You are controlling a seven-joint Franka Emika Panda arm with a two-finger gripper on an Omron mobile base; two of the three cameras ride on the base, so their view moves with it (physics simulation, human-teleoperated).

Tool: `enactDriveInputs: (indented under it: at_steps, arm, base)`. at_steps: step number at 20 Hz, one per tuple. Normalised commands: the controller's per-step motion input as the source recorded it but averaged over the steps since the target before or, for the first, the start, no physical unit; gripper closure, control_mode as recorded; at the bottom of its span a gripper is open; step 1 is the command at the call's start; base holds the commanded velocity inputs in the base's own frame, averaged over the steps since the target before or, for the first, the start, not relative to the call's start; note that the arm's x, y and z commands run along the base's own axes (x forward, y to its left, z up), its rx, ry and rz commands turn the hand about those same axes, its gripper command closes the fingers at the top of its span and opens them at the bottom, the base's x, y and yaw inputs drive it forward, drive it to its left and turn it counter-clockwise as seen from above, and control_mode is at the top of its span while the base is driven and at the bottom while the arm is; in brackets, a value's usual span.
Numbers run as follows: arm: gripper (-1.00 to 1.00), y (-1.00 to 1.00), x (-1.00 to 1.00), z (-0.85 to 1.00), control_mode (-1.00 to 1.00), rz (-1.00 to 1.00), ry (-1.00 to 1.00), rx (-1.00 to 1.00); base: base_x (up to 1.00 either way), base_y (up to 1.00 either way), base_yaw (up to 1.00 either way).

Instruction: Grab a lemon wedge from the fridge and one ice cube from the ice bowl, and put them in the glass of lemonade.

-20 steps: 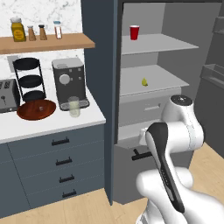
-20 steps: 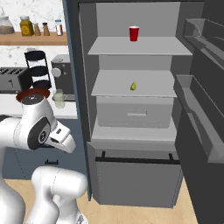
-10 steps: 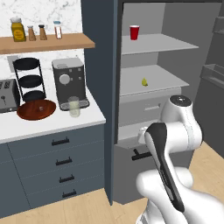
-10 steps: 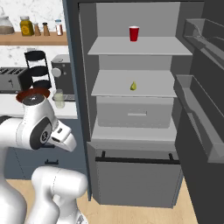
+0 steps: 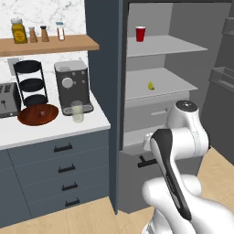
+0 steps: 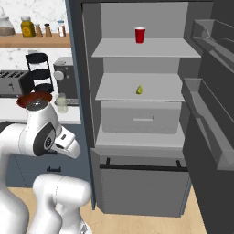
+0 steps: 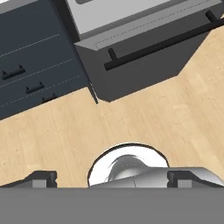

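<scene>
The fridge [image 5: 104, 96] [image 6: 85, 68] stands open. On its middle shelf lies the tiny yellow lemon wedge [image 5: 151, 85] [image 6: 139, 89]. The reddish-brown ice bowl [image 5: 38, 114] [image 6: 33, 98] sits on the white counter, with the glass of lemonade [image 5: 77, 111] [image 6: 61, 103] to its right, in front of the coffee machine. A small greyish ice cube in the bowl can be made out. My gripper [image 7: 113, 178] is open and holds nothing. It hangs low in front of the fridge and faces the wooden floor, far from wedge, bowl and glass.
A red cup [image 5: 140, 34] [image 6: 140, 35] stands on the top shelf. The open fridge door [image 6: 210, 114] with its bins reaches out on the right. Toaster [image 5: 7, 100], black three-tier rack [image 5: 29, 84] and coffee machine [image 5: 71, 84] crowd the counter. The bottom fridge drawer [image 7: 140, 61] juts forward.
</scene>
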Motion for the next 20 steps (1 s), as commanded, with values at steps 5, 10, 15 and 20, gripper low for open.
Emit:
enactDriveInputs:
  at_steps: [5,10,15,20]
  arm:
    - [-1.0,0.0,0.0,-0.1,-1.0,0.0,0.0,0.0]
    - [-1.0,0.0,0.0,-0.08,1.0,0.0,0.0,0.0]
    - [-1.0,0.0,0.0,0.0,1.0,0.0,0.0,0.0]
    - [-1.0,0.0,0.0,0.0,1.0,0.0,0.0,0.0]
  base:
    - [0.0,0.0,0.0]
    - [-0.14,-0.06,0.0]
    - [-0.24,-0.51,0.0]
    - [-0.07,-0.6,0.0]
